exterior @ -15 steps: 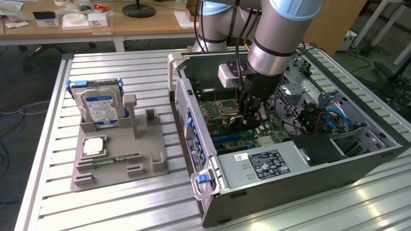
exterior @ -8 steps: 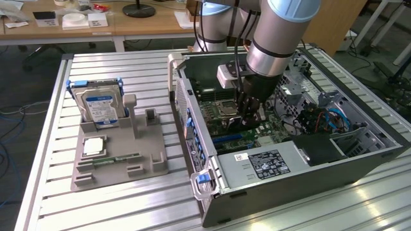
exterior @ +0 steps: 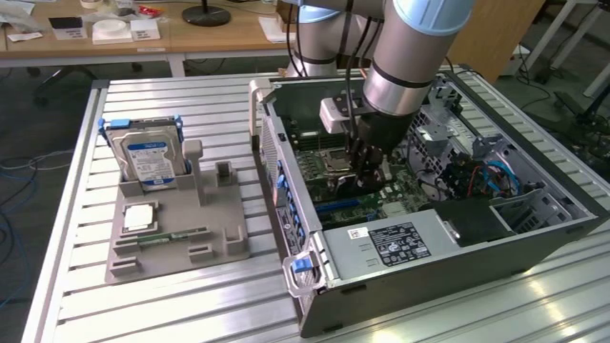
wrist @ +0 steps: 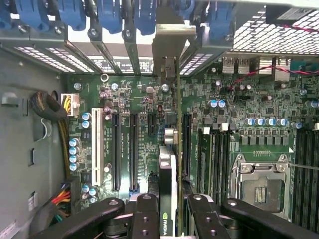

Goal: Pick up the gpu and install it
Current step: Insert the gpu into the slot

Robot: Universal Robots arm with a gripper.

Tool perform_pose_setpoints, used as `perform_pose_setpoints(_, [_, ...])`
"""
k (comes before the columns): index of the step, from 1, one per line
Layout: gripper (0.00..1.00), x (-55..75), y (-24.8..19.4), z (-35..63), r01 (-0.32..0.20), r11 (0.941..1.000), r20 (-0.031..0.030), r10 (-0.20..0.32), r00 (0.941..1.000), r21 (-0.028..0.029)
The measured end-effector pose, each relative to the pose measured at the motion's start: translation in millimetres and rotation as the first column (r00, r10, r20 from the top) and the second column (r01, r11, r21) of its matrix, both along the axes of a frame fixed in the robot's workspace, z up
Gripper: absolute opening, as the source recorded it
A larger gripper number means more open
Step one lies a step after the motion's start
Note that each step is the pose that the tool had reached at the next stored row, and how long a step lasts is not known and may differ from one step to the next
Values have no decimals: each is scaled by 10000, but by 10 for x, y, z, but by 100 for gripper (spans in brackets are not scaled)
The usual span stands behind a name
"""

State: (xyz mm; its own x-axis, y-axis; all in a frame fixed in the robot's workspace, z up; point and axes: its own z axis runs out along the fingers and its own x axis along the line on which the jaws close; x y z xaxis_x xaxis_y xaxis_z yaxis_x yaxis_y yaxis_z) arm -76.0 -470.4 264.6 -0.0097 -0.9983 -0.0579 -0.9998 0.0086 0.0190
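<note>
Install step: gripper [wrist: 172, 204] pinching gpu [wrist: 168, 167] edge-on inside case [exterior: 448, 286], over motherboard [wrist: 134, 99] slots, not yet seated. Seating likely calls for edge-to-slot alignment, straight press.

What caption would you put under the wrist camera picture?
The gripper holds the gpu edge-on over the green motherboard.

Bright, soft light is flooding the exterior view evenly and is glaring off the aluminium table [exterior: 562, 286] in white patches at its near end, on the exterior view's right. The arm [exterior: 410, 64] is throwing shade into the open computer case [exterior: 429, 286], whose interior is sitting darker than the table. In the wrist view the motherboard [wrist: 139, 99] is showing in flat, even light (its capacitor tops are glinting), while the perforated vent panels [wrist: 269, 35] are blowing out to white.
</note>
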Motion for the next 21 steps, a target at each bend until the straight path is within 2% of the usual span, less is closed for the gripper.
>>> perform_pose_setpoints(8, [27, -23, 0, -23, 5, 10000, 0, -5, 10000, 0])
perform_pose_setpoints(14, [27, 11, 1, -25, 5, 10000, 0, -5, 10000, -9])
perform_pose_setpoints(21, [27, 12, 18, -27, 16, 10000, 0, -16, 10000, -9])
